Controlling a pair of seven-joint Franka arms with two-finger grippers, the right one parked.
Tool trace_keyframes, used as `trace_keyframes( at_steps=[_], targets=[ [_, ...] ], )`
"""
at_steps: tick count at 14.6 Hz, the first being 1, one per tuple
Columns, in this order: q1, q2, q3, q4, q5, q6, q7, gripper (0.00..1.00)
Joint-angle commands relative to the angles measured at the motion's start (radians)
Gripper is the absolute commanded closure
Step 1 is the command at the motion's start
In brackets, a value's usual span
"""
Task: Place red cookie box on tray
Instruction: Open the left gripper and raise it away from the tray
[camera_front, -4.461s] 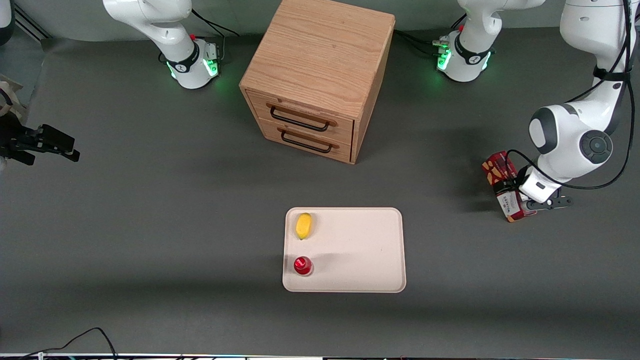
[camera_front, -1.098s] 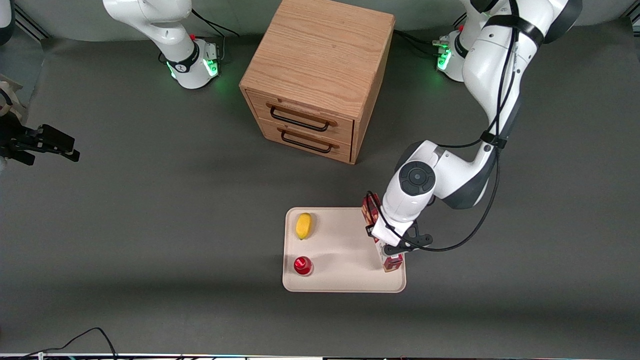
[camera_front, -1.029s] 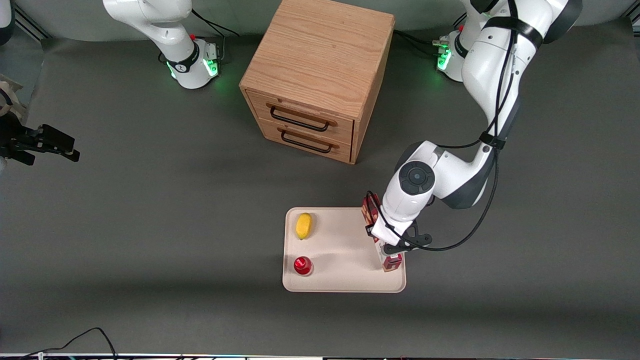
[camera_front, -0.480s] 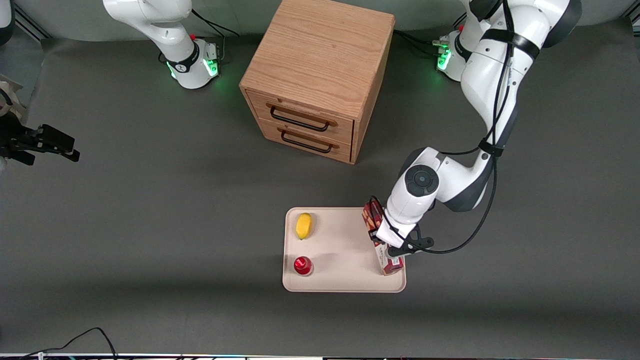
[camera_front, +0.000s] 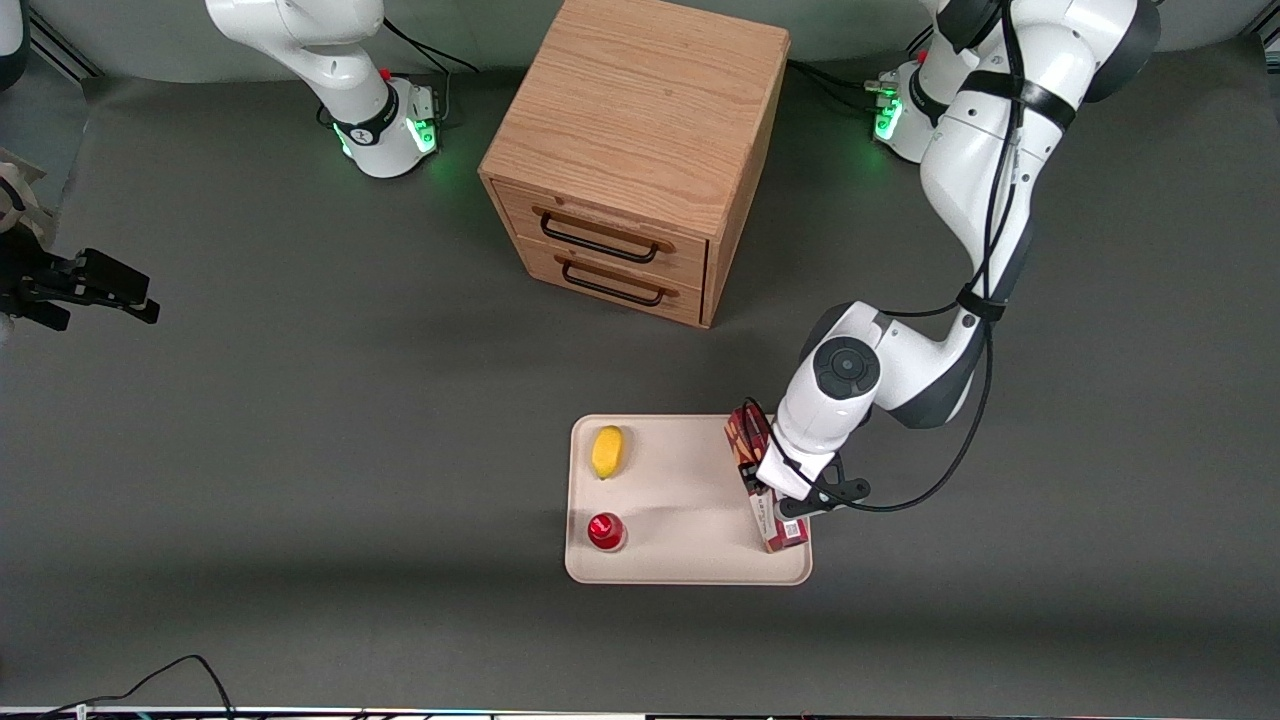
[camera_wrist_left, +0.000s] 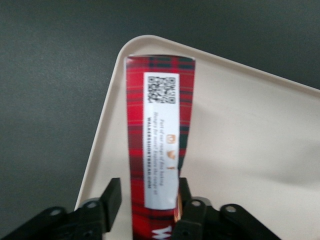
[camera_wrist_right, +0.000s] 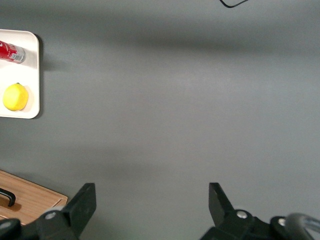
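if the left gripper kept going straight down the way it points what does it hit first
Most likely the red cookie box itself: it sits between the open fingers of the left gripper, which points down at the tray. The tray lies under the box.

Red-and-dark-green tartan red cookie box (camera_wrist_left: 160, 125) with white label strip and black QR code, on plain cream-beige tray (camera_front: 690, 560). Black gripper (camera_wrist_left: 147, 200) astride it. Yellow lemon (camera_front: 607, 451), red can (camera_front: 605, 530), light oak-grain cabinet (camera_front: 640, 120), dark grey table (camera_front: 300, 450).
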Motion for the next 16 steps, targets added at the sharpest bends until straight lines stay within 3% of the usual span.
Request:
trace_keyframes(
  at_steps=[1,4,6,11,13,16],
  targets=[
    [-0.005,-0.034,-0.007,0.061,0.0,-0.181,0.002,0.0],
    [0.001,-0.082,-0.057,0.146,-0.02,-0.425,0.003,0.0],
    [0.006,-0.146,-0.06,0.169,-0.081,-0.552,0.023,0.0],
    [0.113,-0.388,-0.051,0.161,-0.193,-0.901,0.288,0.0],
    [0.15,-0.476,0.013,0.137,-0.201,-0.991,0.495,0.0],
    [0.144,-0.592,0.208,0.05,-0.262,-0.999,0.771,0.0]
  ],
)
